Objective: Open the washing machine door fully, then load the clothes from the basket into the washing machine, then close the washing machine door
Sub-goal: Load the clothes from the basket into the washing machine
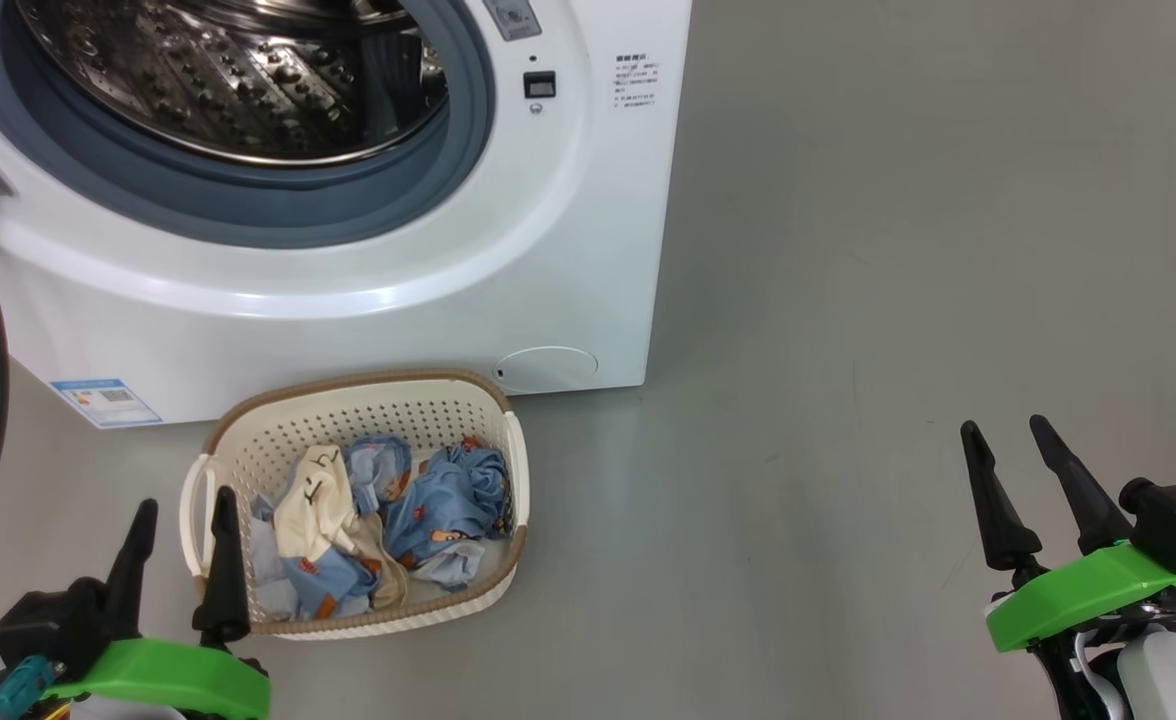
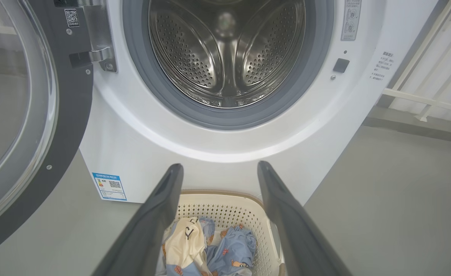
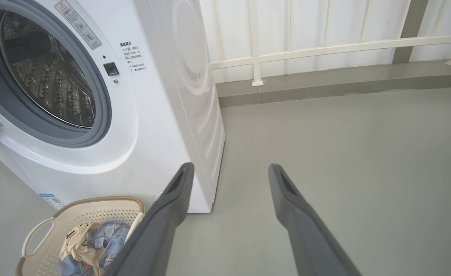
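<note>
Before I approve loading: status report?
Left hand, right hand open, empty. Door wide open, drum empty. Clothes in basket. Nothing blocking the opening.

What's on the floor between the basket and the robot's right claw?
Nothing: in the head view, just bare grey floor lies between the basket and the right gripper.
</note>
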Tool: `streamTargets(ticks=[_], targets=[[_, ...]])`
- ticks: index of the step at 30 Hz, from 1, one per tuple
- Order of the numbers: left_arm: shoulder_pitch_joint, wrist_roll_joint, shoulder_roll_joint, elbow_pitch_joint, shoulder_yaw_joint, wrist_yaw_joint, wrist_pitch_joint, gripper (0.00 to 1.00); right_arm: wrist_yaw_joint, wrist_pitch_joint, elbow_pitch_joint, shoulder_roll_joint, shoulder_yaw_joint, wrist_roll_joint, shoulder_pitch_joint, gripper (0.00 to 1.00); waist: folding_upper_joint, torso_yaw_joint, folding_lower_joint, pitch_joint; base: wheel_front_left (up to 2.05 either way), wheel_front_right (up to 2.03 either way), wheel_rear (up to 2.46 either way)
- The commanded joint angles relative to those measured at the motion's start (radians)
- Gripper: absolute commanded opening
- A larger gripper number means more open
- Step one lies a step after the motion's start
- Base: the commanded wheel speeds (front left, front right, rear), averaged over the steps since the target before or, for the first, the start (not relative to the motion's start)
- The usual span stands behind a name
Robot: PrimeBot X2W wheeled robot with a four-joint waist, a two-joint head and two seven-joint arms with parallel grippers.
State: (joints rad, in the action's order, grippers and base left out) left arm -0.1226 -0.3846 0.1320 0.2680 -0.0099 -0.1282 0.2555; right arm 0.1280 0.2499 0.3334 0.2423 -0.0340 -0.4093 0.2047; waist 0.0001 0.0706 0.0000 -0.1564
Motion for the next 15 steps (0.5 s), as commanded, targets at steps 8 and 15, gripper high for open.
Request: streamTargets(ticks=[8,15], targets=[[-0.006,-0.02,0.036,-0.043,0.017,-0.002,0.006,1.0,0.003,0.012,-0.031,0.006,-0.021,0.006,-0.008,1.0,-0.0001,-0.004,0.0,0.003,0.09,-0.23,0.14],[-0.009,-0.025,0.04,-0.046,0.006,-0.002,0.006,1.0,0.003,0.012,-0.031,0.008,-0.025,0.005,-0.005,1.0,-0.0001,-0.006,0.0,-0.001,0.77,-1.09,0.32]])
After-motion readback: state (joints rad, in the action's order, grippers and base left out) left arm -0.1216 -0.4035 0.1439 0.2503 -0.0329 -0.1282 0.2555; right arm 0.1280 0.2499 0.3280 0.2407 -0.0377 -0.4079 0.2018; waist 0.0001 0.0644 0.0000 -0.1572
